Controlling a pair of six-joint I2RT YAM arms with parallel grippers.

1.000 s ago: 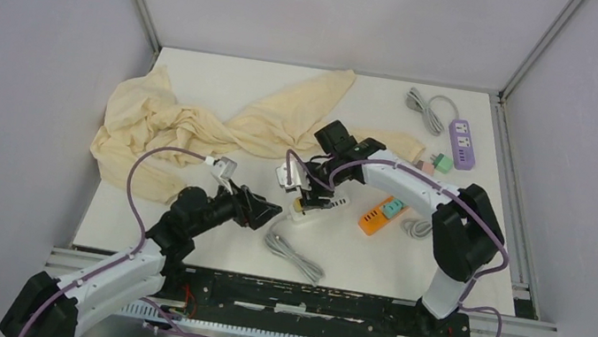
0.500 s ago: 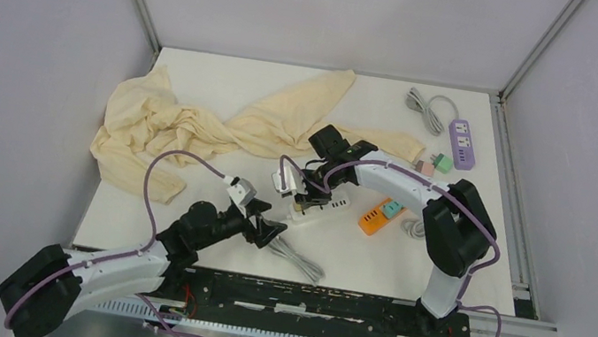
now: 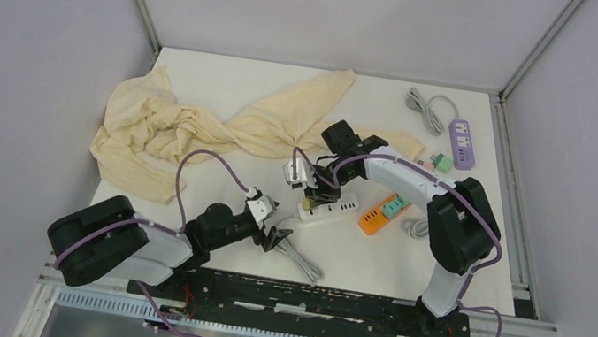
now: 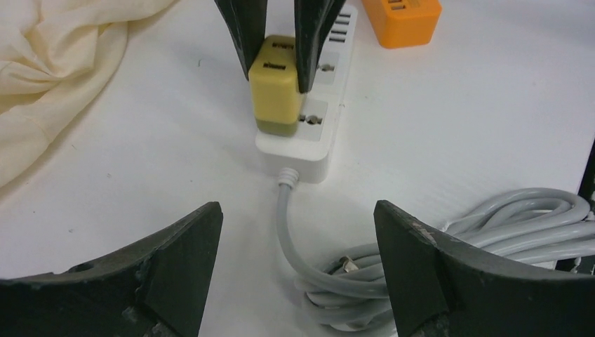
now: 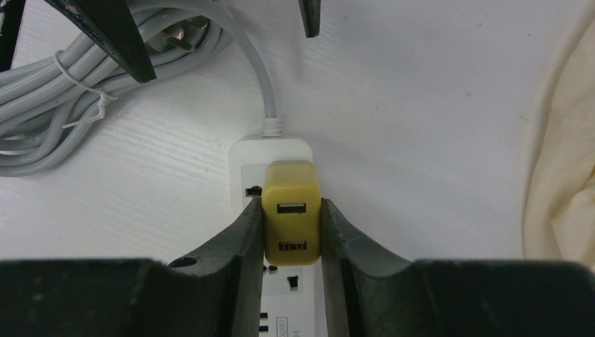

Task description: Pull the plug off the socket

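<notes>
A yellow plug [image 5: 292,210] with two USB slots stands in the end socket of a white power strip [image 5: 247,156], by its cord exit. My right gripper [image 5: 291,203] is shut on the plug, one finger pressed on each side. The left wrist view shows the same grip on the plug [image 4: 279,95], with the right gripper's fingers [image 4: 243,31] reaching down from above. My left gripper [image 4: 296,210] hovers open and empty, low over the strip's grey cord [image 4: 289,232], a short way from the strip [image 4: 316,144]. From above, the right gripper [image 3: 316,191] partly hides the plug.
The coiled grey cord [image 3: 299,261] lies right of the left gripper [image 3: 278,237]. An orange strip [image 3: 376,216] with a green adapter lies right of the white strip [image 3: 336,210]. A cream cloth [image 3: 195,122] covers the back left. A purple strip [image 3: 461,144] sits far right.
My right gripper has closed on the yellow plug and shifted slightly right. The left arm has lowered its gripper, now low beside the cord coil.
</notes>
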